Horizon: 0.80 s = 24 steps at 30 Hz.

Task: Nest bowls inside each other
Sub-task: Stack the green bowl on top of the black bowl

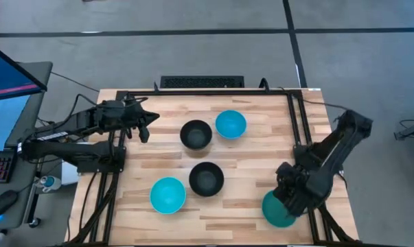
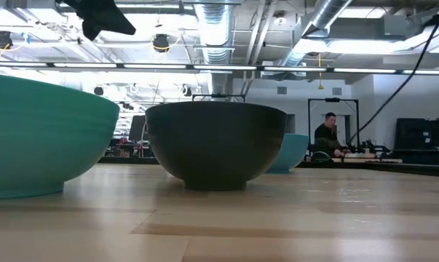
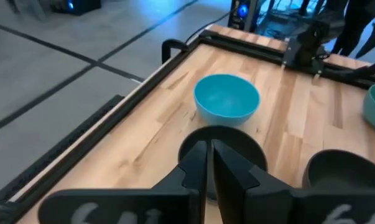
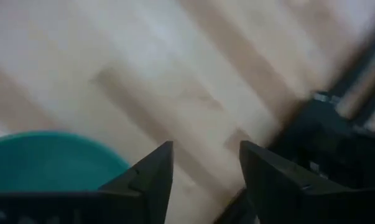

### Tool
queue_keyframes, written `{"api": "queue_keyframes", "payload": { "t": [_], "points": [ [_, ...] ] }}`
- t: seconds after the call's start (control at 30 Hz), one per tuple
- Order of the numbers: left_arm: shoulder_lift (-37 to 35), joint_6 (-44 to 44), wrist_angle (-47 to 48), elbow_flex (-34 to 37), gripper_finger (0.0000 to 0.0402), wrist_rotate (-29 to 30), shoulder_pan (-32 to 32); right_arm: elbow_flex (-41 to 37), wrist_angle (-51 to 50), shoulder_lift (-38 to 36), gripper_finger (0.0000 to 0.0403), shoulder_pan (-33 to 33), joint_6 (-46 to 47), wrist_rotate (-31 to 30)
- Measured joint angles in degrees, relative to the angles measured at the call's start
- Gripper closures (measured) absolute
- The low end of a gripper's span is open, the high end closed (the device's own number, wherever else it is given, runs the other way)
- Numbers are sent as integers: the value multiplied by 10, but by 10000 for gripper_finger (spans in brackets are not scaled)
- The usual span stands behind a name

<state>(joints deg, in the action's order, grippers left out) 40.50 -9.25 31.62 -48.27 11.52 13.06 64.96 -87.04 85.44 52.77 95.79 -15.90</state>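
Note:
Five bowls rest on their bases on the wooden table. A black bowl and a cyan bowl sit toward the far side. A second black bowl and a second cyan bowl sit nearer. The teal bowl stands at the near right, partly under my right gripper. In the right wrist view that gripper is open over bare wood, with the teal bowl's rim beside one finger. My left gripper is shut and hovers left of the far black bowl.
A black metal frame runs along the table's edges. A monitor and keyboard stand off the left side. Bare wood lies between the bowls and along the near edge. A person sits far back in the room.

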Motion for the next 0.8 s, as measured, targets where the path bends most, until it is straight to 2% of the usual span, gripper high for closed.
{"api": "queue_keyframes", "payload": {
  "t": [0.07,0.13,0.27,0.33,0.4,0.47,0.63,0.8],
  "points": [
    [-1,-3,1,0,388,-5,0,24,-32,27,204,14,52,-7],
    [0,-2,3,0,388,-7,0,26,-18,32,204,28,63,-7],
    [0,7,-4,5,388,-7,0,21,-14,40,183,56,153,34],
    [0,9,-3,13,388,-7,0,21,-32,44,166,67,193,76],
    [0,9,9,16,388,-7,0,20,-27,45,153,66,190,112],
    [3,6,26,17,388,-3,1,21,-12,42,147,58,170,111],
    [5,-37,-23,17,388,-7,1,37,-27,33,154,9,180,-14],
    [5,-42,-74,17,388,-40,0,75,-29,2,174,-58,70,-114]
  ]
}}
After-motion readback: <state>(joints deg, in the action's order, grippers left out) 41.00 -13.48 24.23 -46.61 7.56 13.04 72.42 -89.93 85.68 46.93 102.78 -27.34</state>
